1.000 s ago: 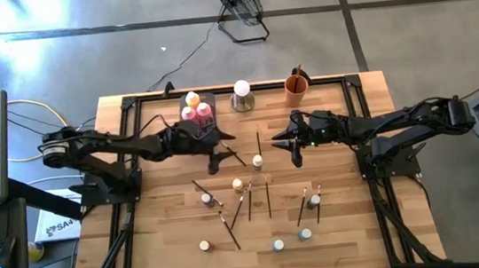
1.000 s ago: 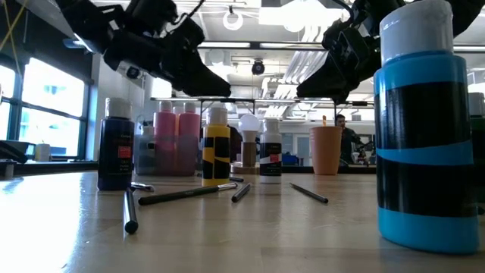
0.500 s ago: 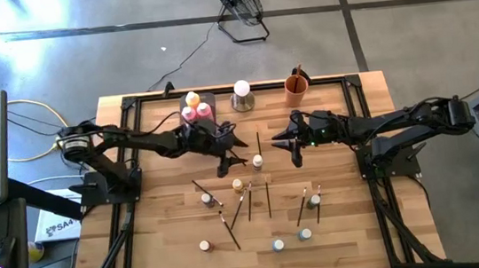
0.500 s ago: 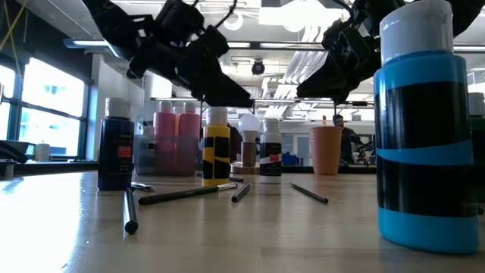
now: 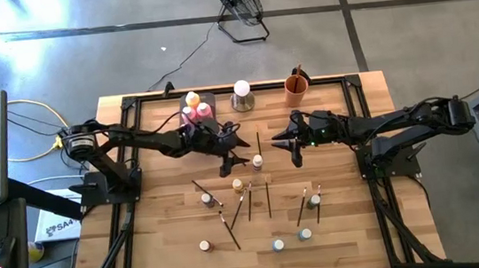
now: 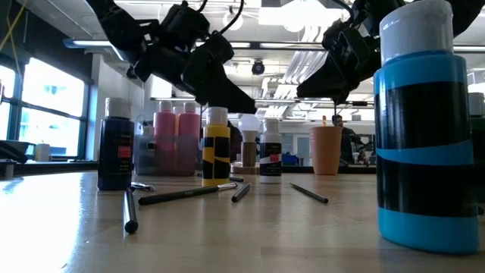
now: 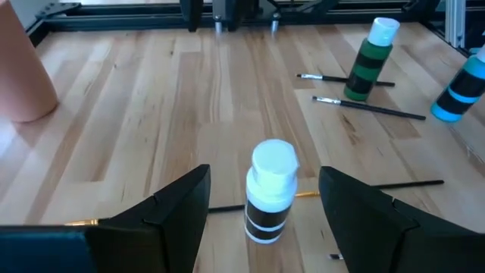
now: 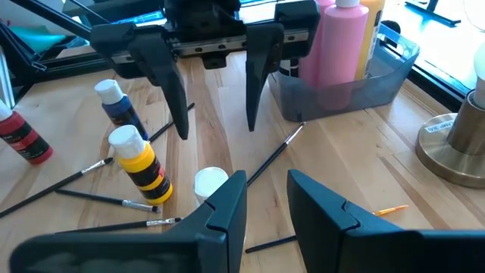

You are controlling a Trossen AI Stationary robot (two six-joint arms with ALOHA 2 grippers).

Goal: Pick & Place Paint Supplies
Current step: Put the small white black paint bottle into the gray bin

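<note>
Overhead ceiling lights (image 6: 303,14) glare in the low view; the near blue bottle (image 6: 420,129) is blurred.

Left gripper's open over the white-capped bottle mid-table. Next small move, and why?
Probably lower the left gripper straight down, then close. In the left wrist view the small white-capped bottle stands upright, centred between the open fingers, but the low view shows that gripper well above the table. The right gripper hovers just beside it, so a slow, straight descent looks safest.
</note>
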